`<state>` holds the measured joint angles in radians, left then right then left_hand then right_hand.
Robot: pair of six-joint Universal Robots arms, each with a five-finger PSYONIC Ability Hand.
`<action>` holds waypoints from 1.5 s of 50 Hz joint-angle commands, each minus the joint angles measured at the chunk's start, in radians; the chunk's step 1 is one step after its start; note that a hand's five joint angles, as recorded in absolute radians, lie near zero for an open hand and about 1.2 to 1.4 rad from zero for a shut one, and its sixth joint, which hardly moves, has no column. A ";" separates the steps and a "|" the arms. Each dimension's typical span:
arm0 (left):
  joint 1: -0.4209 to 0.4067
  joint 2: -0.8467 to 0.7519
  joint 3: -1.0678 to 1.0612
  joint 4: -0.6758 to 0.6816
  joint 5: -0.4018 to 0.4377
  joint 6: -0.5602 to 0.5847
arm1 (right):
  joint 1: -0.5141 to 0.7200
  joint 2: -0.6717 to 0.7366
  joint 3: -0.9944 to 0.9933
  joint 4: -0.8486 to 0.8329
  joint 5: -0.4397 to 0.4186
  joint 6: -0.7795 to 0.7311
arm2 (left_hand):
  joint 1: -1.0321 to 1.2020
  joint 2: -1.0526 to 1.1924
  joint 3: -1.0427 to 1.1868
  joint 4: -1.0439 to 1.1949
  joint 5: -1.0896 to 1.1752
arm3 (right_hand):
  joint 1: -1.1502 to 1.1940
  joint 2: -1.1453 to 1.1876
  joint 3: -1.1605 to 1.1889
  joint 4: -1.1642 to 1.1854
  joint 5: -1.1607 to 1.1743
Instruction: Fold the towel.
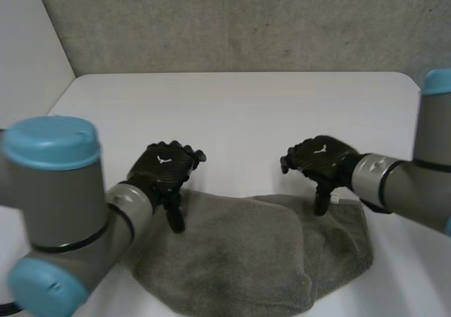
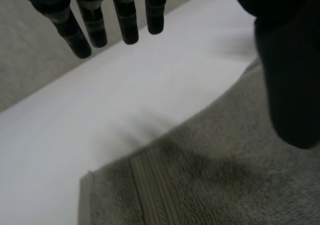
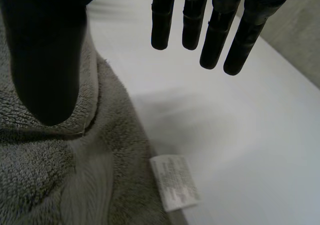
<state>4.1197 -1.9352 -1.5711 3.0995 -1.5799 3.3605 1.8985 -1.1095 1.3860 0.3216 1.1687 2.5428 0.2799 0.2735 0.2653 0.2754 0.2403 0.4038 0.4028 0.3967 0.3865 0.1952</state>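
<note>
Fuzzy grey terry-cloth towel, smooth matt white table

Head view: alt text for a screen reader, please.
A rumpled grey towel lies at the near side of a white table. Both hands are open at its far edge, left hand toward one end, right hand toward the other, thumbs down over the cloth.

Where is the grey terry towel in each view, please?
Head view: the grey terry towel lies on the white table, far edge at the thumbs of the left hand and right hand.
Left wrist view: under the left thumb.
Right wrist view: under the right thumb, white label at its edge.
Shared landmark: the towel's far edge against the table.
</note>
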 commanded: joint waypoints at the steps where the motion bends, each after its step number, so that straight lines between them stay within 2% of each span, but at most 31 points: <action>1: -0.007 -0.168 0.105 -0.007 -0.028 0.004 | 0.030 0.091 -0.004 -0.078 0.014 0.045 | -0.061 -0.054 -0.046 -0.056 -0.195 | -0.011 -0.010 -0.003 0.007 0.024; 6: -0.007 -0.249 0.166 -0.010 -0.031 0.007 | 0.054 0.148 -0.024 -0.084 0.028 0.048 | -0.028 -0.022 -0.014 -0.024 -0.163 | 0.033 0.035 0.041 0.051 0.068; 9: -0.009 -0.289 0.194 -0.018 -0.032 0.022 | 0.067 0.178 -0.039 -0.084 0.051 0.050 | 0.063 0.069 0.077 0.067 -0.072 | 0.166 0.167 0.173 0.183 0.200; 11: -0.010 -0.309 0.212 -0.030 -0.032 0.054 | 0.068 0.186 -0.047 -0.091 0.077 0.053 | 0.302 0.309 0.317 0.307 0.167 | 0.545 0.546 0.552 0.562 0.579; 12: -0.010 -0.309 0.212 -0.030 -0.032 0.054 | 0.068 0.186 -0.047 -0.092 0.077 0.053 | 0.304 0.310 0.318 0.308 0.169 | 0.547 0.548 0.554 0.565 0.581; 13: -0.013 -0.315 0.215 -0.033 -0.031 0.066 | 0.067 0.186 -0.053 -0.104 0.085 0.056 | 0.585 0.592 0.600 0.590 0.450 | 0.835 0.836 0.842 0.852 0.869; 14: -0.013 -0.315 0.215 -0.033 -0.031 0.066 | 0.064 0.183 -0.059 -0.122 0.089 0.059 | 0.588 0.595 0.603 0.593 0.453 | 0.991 0.992 0.998 1.008 1.025; 15: -0.019 -0.320 0.217 -0.033 -0.029 0.076 | 0.063 0.183 -0.059 -0.122 0.089 0.059 | 0.870 0.877 0.885 0.875 0.735 | 0.992 0.994 1.000 1.010 1.027; 16: -0.027 -0.321 0.220 -0.033 -0.028 0.082 | 0.063 0.172 -0.062 -0.142 0.091 0.068 | 1.042 1.048 1.056 1.046 0.907 | 0.992 0.994 1.000 1.010 1.027; 18: -0.038 -0.323 0.224 -0.036 -0.026 0.083 | 0.063 0.157 -0.073 -0.157 0.095 0.083 | 1.116 1.122 1.130 1.120 0.981 | 0.992 0.994 1.000 1.010 1.027; 26: -0.050 -0.301 0.418 -0.139 -0.045 0.108 | 0.054 0.059 -0.179 -0.250 0.095 0.254 | 1.116 1.123 1.131 1.121 0.981 | 0.992 0.994 1.000 1.010 1.027; 28: -0.032 -0.260 0.550 -0.141 -0.096 0.096 | 0.045 -0.019 -0.202 -0.393 0.100 0.376 | 1.116 1.123 1.131 1.121 0.981 | 0.992 0.994 1.000 1.010 1.027; 29: -0.032 -0.260 0.551 -0.140 -0.097 0.096 | 0.045 -0.019 -0.202 -0.394 0.100 0.376 | 1.116 1.123 1.131 1.121 0.981 | 0.992 0.994 1.000 1.010 1.027; 31: -0.010 -0.194 0.655 -0.081 -0.205 0.070 | 0.039 -0.094 -0.202 -0.537 0.129 0.491 | 1.116 1.123 1.131 1.121 0.981 | 0.992 0.994 1.000 1.010 1.027; 32: -0.010 -0.194 0.655 -0.081 -0.206 0.070 | 0.039 -0.095 -0.202 -0.538 0.129 0.491 | 1.116 1.123 1.131 1.121 0.981 | 0.992 0.994 1.000 1.010 1.027; 34: 0.016 -0.125 0.671 0.025 -0.297 0.010 | 0.019 -0.140 -0.205 -0.630 0.157 0.591 | 1.116 1.123 1.131 1.121 0.981 | 0.992 0.994 1.000 1.010 1.027; 38: 0.013 -0.064 0.619 0.094 -0.308 -0.061 | -0.019 -0.168 -0.200 -0.609 0.148 0.631 | 1.116 1.123 1.131 1.121 0.981 | 0.992 0.994 1.000 1.010 1.027; 43: 0.010 0.038 0.439 0.133 -0.279 -0.108 | -0.025 -0.190 -0.145 -0.493 0.055 0.619 | 1.116 1.123 1.131 1.121 0.981 | 0.992 0.994 1.000 1.010 1.027; 45: 0.007 0.068 0.282 0.136 -0.238 -0.108 | -0.024 -0.188 -0.063 -0.434 -0.064 0.559 | 1.116 1.123 1.131 1.121 0.981 | 0.992 0.994 1.000 1.010 1.027; 46: 0.007 0.068 0.281 0.136 -0.238 -0.108 | -0.024 -0.188 -0.062 -0.434 -0.064 0.559 | 1.116 1.123 1.131 1.121 0.981 | 0.992 0.994 1.000 1.010 1.027; 47: -0.002 0.073 0.199 0.142 -0.215 -0.108 | -0.024 -0.188 -0.017 -0.411 -0.111 0.510 | 1.116 1.123 1.131 1.121 0.981 | 0.992 0.994 1.000 1.010 1.027; 48: -0.003 0.073 0.198 0.142 -0.215 -0.108 | -0.024 -0.188 -0.016 -0.411 -0.112 0.510 | 1.116 1.123 1.131 1.121 0.981 | 0.992 0.994 1.000 1.010 1.027; 50: -0.012 0.074 0.049 0.163 -0.172 -0.108 | -0.025 -0.176 0.063 -0.363 -0.164 0.383 | 1.116 1.123 1.131 1.121 0.981 | 0.992 0.994 1.000 1.010 1.027; 57: -0.010 0.073 -0.170 0.214 -0.140 -0.105 | -0.039 -0.119 0.143 -0.271 -0.158 0.139 | 1.116 1.123 1.131 1.121 0.981 | 0.992 0.994 1.000 1.010 1.027; 59: -0.009 0.078 -0.205 0.218 -0.132 -0.104 | -0.038 -0.104 0.148 -0.256 -0.156 0.106 | 1.116 1.123 1.131 1.121 0.981 | 0.955 0.956 0.962 0.973 0.989; 61: -0.013 0.085 -0.253 0.218 -0.121 -0.104 | -0.035 -0.078 0.143 -0.228 -0.138 0.091 | 1.116 1.123 1.131 1.121 0.981 | 0.544 0.545 0.551 0.561 0.578; 62: -0.013 0.085 -0.253 0.218 -0.121 -0.104 | -0.035 -0.078 0.143 -0.228 -0.138 0.091 | 1.116 1.123 1.131 1.121 0.981 | 0.541 0.542 0.548 0.559 0.575; 63: -0.015 0.091 -0.269 0.218 -0.120 -0.104 | -0.030 -0.067 0.142 -0.223 -0.126 0.091 | 1.116 1.123 1.131 1.121 0.981 | 0.338 0.339 0.345 0.355 0.372; 64: -0.015 0.091 -0.270 0.218 -0.120 -0.104 | -0.030 -0.067 0.142 -0.223 -0.126 0.091 | 1.116 1.123 1.131 1.121 0.981 | 0.336 0.337 0.343 0.353 0.370; 66: -0.018 0.123 -0.293 0.218 -0.117 -0.104 | -0.027 -0.061 0.140 -0.222 -0.104 0.096 | 1.116 1.123 1.131 1.121 0.981 | 0.131 0.132 0.138 0.148 0.165; 75: -0.053 0.231 -0.346 0.215 -0.114 -0.087 | -0.009 -0.059 0.130 -0.236 -0.075 0.097 | 1.116 1.123 1.131 1.121 0.981 | -0.022 -0.021 -0.015 -0.005 0.012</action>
<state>4.0931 -1.7725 -1.8907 3.3178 -1.6941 3.2585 1.8733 -1.1674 1.5261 0.0979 1.0787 2.6324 1.4480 1.5053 1.5470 1.5139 1.4603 0.4576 0.4606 0.4569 0.4530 0.2407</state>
